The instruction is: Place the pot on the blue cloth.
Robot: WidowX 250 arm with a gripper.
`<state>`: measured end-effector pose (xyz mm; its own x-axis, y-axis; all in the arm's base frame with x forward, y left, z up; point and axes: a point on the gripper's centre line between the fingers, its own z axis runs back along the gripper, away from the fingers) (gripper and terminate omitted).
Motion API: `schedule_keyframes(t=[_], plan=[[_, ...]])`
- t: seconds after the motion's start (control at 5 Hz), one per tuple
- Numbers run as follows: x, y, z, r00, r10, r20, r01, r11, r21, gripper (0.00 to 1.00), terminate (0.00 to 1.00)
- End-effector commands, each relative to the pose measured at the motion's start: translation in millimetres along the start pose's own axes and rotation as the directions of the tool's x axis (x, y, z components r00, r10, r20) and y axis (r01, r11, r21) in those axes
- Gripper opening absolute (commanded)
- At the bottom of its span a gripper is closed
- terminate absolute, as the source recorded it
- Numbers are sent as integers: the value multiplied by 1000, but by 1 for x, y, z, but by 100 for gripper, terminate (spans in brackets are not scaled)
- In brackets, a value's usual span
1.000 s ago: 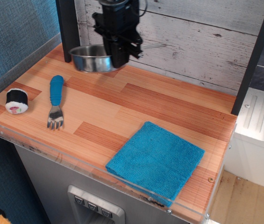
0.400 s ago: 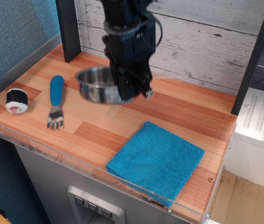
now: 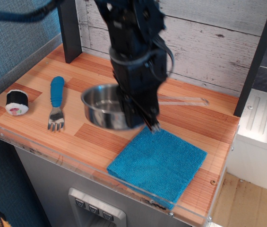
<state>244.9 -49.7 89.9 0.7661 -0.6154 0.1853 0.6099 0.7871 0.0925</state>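
The pot (image 3: 102, 109) is a shiny shallow steel pan, held in the air above the wooden table, just left of the blue cloth's far corner. Its long wire handle (image 3: 183, 100) sticks out to the right behind the arm. My gripper (image 3: 135, 116) is shut on the pot's right rim, and the black arm hides that side of the pot. The blue cloth (image 3: 158, 161) lies flat at the front right of the table, with nothing on it.
A blue-handled fork (image 3: 55, 101) lies left of the pot. A sushi-roll toy (image 3: 17, 102) sits at the far left. A clear acrylic lip (image 3: 95, 176) runs along the table's front edge. A black post (image 3: 70, 30) stands at the back left.
My gripper has carried the pot from the back of the table forward and to the right, toward the blue cloth. The pot is nearer the cloth's corner.
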Motion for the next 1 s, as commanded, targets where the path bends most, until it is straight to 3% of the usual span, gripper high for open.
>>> schedule_keyframes(t=[0.0,0.4,0.8], plan=[[14,-50,-2,991,-130,37,129,991,28,0,0],[14,-75,-35,985,-175,10,174,983,50,0,0],[10,-60,-53,993,-117,-13,118,991,69,0,0]])
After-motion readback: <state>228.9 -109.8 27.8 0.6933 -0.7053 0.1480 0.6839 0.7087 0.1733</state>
